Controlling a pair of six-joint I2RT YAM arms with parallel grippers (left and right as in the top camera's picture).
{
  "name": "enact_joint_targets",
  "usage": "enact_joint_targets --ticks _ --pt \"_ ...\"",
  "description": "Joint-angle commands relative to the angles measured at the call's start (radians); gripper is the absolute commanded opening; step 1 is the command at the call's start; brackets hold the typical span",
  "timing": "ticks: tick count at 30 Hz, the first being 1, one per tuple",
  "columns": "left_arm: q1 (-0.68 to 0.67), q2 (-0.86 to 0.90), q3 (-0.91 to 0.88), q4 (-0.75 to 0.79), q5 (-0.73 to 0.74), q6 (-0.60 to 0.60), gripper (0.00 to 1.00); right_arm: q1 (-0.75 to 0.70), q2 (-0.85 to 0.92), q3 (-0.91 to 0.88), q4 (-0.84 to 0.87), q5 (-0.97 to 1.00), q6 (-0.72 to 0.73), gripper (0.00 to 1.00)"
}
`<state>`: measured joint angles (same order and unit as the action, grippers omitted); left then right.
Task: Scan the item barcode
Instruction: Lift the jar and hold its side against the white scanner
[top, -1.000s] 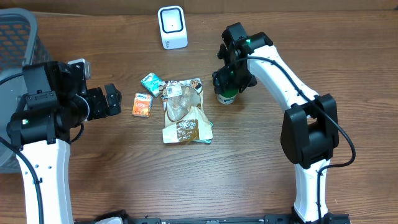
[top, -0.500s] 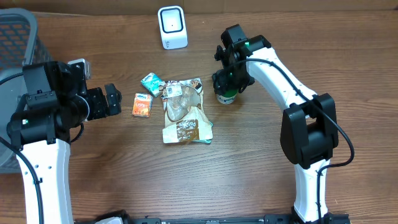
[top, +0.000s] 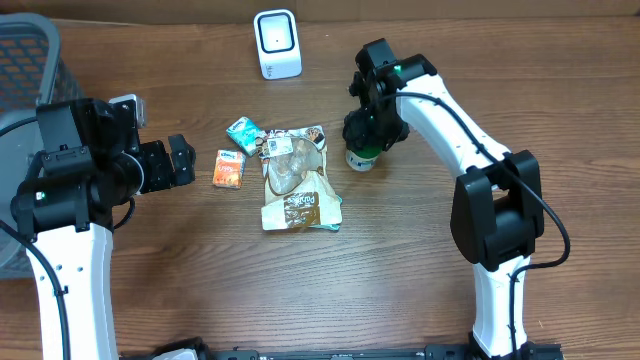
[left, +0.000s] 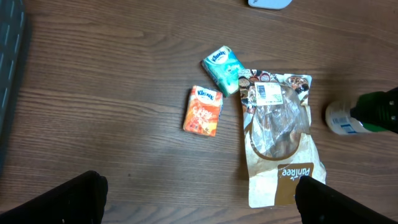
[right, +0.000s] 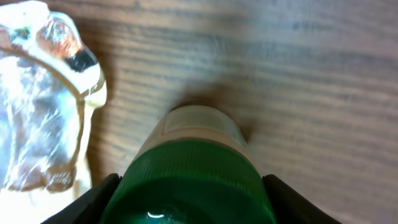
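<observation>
Right gripper (top: 372, 130) straddles the bottle (right: 193, 177) cap, 3 o'clock of the snack bag (top: 297, 185); jaws grip the cap. Keep squeezing evenly. Left gripper (left: 199, 200) spread wide.

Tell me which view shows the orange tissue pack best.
The left wrist view: the orange tissue pack lies large and uncovered, its logo visible. The overhead view shows it small, without detail. The right wrist view does not show it.
</observation>
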<state>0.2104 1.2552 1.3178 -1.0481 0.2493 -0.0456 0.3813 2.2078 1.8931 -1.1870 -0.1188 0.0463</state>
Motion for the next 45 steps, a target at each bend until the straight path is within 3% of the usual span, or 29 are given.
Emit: enact_joint_targets --ticks 1,11,14,18,22,29,35,40,45 --pt "0.005 0.002 0.013 0.001 -0.006 0.008 1.00 -0.004 -0.020 0.137 -0.040 -0.136 0.040 0.47" --pt "0.005 0.002 0.013 0.001 -0.006 0.008 0.99 -0.059 -0.020 0.542 -0.230 -0.590 0.032 0.43" --pt "0.005 0.002 0.013 0.002 -0.006 0.008 1.00 -0.086 -0.020 0.635 -0.267 -0.845 0.008 0.43" --pt "0.005 0.002 0.013 0.002 -0.006 0.008 1.00 -0.126 -0.020 0.712 -0.261 -1.118 0.019 0.43" --pt "0.005 0.002 0.013 0.001 -0.006 0.008 1.00 -0.174 -0.020 0.732 -0.218 -1.249 0.126 0.42" --pt "0.005 0.002 0.013 0.002 -0.006 0.008 1.00 -0.222 -0.020 0.732 -0.203 -1.194 0.173 0.37" --pt "0.005 0.002 0.013 0.001 -0.006 0.008 1.00 -0.219 -0.020 0.732 -0.178 -0.987 0.307 0.37" --pt "0.005 0.002 0.013 0.001 -0.006 0.008 0.99 -0.216 -0.020 0.732 -0.129 -0.914 0.317 0.36" --pt "0.005 0.002 0.013 0.002 -0.006 0.008 1.00 -0.159 -0.019 0.731 -0.055 -0.578 0.248 0.36"
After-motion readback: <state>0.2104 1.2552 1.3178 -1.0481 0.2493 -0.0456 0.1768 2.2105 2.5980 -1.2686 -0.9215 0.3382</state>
